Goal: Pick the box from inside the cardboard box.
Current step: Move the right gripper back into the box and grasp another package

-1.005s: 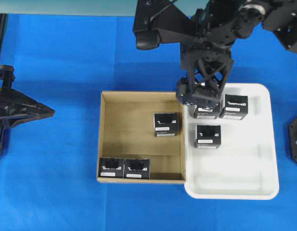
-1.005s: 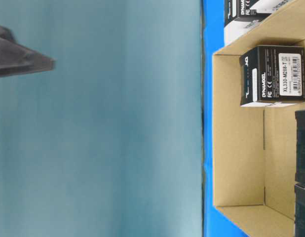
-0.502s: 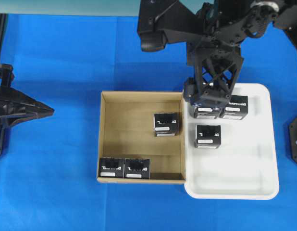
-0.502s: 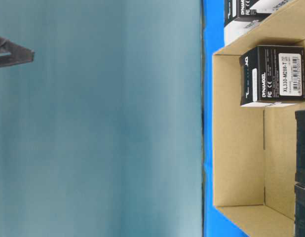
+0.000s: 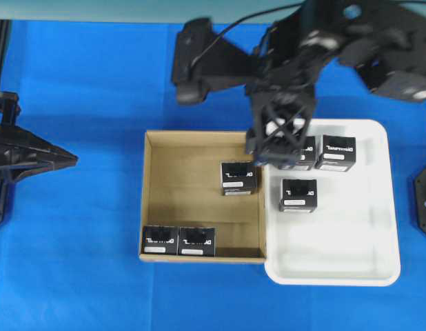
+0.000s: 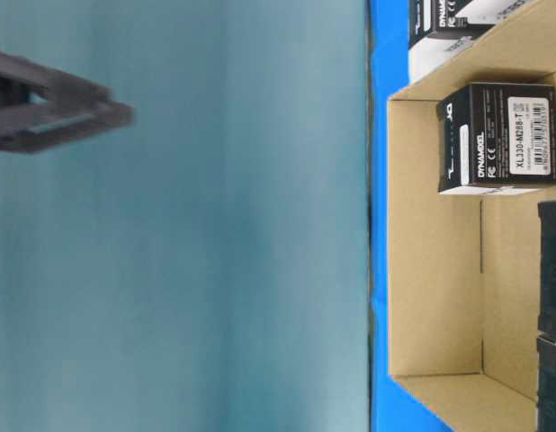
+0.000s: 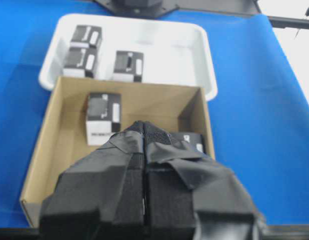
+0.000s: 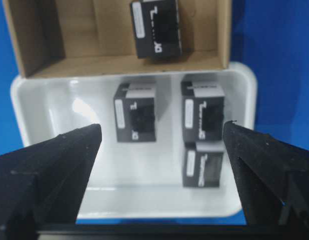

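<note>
From overhead, the cardboard box [image 5: 203, 196] sits on the blue table cover [image 5: 75, 262], touching the white tray [image 5: 337, 262] on its right. One box [image 5: 238, 178] stands alone inside the carton near its right wall; two more boxes [image 5: 178, 241] sit side by side against the near wall. Three others lie in the tray, one partly hidden under the right gripper [image 5: 275, 148], which hangs blurred over the seam between carton and tray. Its fingertips cannot be made out here. The left gripper [image 5: 34, 157] rests well apart at the left edge, part of it cut off.

The table-level view is turned sideways. It shows a carton corner [image 6: 440, 270], the lone box's labelled face [image 6: 497, 137], and the other boxes cut off by the frame. A blurred dark arm part pokes in at the upper left.

The left wrist view shows that gripper's fingers [image 7: 144, 165] pressed together with nothing between them, and they hide the near part of the carton.

The right wrist view shows two fingers [image 8: 49, 165] spread wide and empty, framing the three tray boxes [image 8: 167, 132], with the lone box beyond in the carton.
</note>
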